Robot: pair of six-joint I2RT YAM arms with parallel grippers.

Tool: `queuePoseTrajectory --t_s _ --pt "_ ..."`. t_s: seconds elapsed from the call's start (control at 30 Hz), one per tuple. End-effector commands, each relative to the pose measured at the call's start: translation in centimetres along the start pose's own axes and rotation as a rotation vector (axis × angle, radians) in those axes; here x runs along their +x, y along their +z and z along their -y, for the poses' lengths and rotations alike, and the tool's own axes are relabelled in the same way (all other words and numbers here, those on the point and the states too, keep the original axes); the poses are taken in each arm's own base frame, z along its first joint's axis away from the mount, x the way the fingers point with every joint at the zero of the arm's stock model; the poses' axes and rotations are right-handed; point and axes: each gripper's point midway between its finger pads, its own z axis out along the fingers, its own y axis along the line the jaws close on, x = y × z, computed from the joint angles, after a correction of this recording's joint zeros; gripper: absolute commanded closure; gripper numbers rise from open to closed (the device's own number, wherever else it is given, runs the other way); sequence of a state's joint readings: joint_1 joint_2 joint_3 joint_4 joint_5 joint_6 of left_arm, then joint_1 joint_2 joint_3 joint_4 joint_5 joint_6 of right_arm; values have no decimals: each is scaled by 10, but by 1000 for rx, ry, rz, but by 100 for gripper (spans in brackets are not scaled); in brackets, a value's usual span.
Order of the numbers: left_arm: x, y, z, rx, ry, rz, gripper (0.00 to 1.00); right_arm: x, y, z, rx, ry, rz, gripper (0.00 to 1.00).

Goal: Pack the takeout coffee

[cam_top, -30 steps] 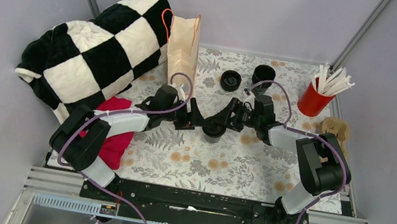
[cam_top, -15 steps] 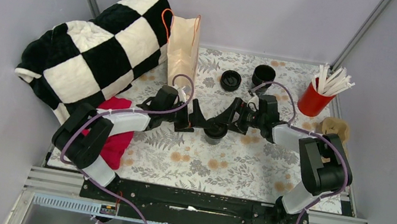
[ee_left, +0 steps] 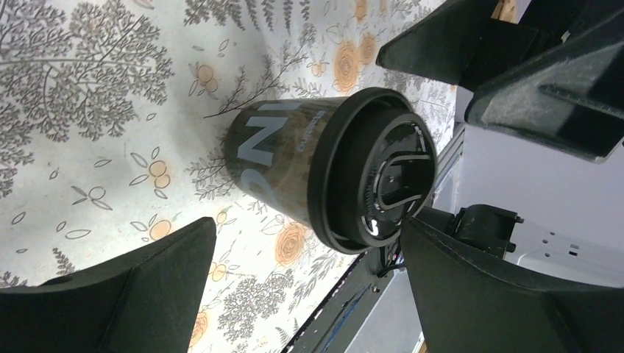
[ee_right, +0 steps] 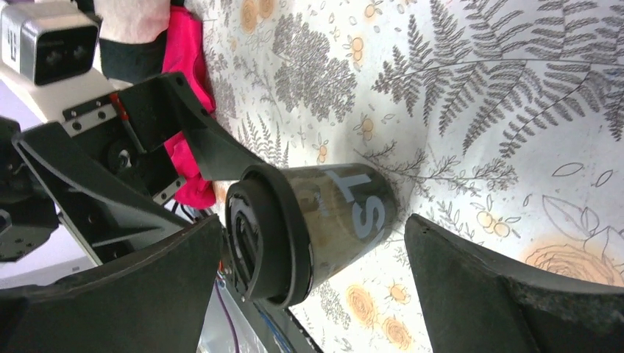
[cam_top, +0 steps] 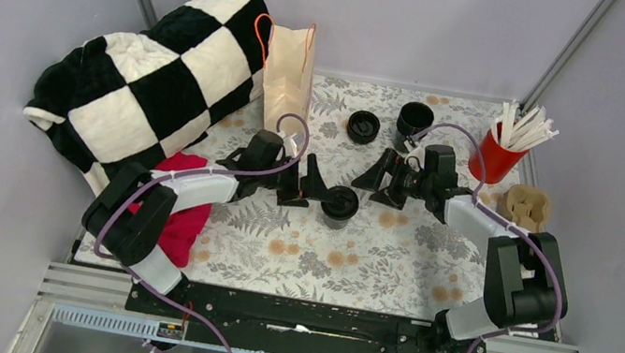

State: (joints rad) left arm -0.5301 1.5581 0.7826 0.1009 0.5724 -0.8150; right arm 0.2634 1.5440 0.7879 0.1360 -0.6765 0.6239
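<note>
The takeout coffee (cam_top: pixel 340 204), a small black cup with a round black lid (ee_left: pixel 377 170), stands upright on the floral table. My left gripper (cam_top: pixel 314 188) is open just left of it, its fingers (ee_left: pixel 110 298) wide apart and touching nothing. A short way to the cup's right my right gripper (cam_top: pixel 377 181) is open too, and the cup (ee_right: pixel 324 220) shows ahead of its spread fingers (ee_right: pixel 515 294). The paper bag (cam_top: pixel 290 73) stands upright at the back left.
A squat stack of black lids (cam_top: pixel 363 127) and a stack of black cups (cam_top: pixel 415 117) sit behind the grippers. A red cup of straws (cam_top: pixel 494 156) and a cardboard carrier (cam_top: pixel 526 207) are at the right. A checkered blanket (cam_top: pixel 154 76) and a pink cloth (cam_top: pixel 180 212) lie left.
Both grippers have opened wide off the lidded cup. The right gripper has drawn back to the right and away from it. The cup stays standing where it was.
</note>
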Motion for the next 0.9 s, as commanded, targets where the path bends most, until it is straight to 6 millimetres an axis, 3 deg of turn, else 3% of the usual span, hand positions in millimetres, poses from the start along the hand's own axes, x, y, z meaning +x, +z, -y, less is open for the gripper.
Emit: queuePoseTrajectory --t_s 0.0,0.23,0.4,0.7,0.87 --pt "-19 -4 32 80 75 32 1 5 -16 -22 -60 -58 -27 0" --pt "-20 12 18 57 41 17 7 26 -18 -20 -112 -68 -79 0" --pt "-18 21 6 30 23 12 18 30 -16 -17 -112 -83 -90 11" --pt "-9 26 -15 -55 16 12 25 37 -3 -15 -108 -81 -101 10" --pt "-7 28 -20 -80 14 8 27 32 7 -4 -72 -54 -84 24"
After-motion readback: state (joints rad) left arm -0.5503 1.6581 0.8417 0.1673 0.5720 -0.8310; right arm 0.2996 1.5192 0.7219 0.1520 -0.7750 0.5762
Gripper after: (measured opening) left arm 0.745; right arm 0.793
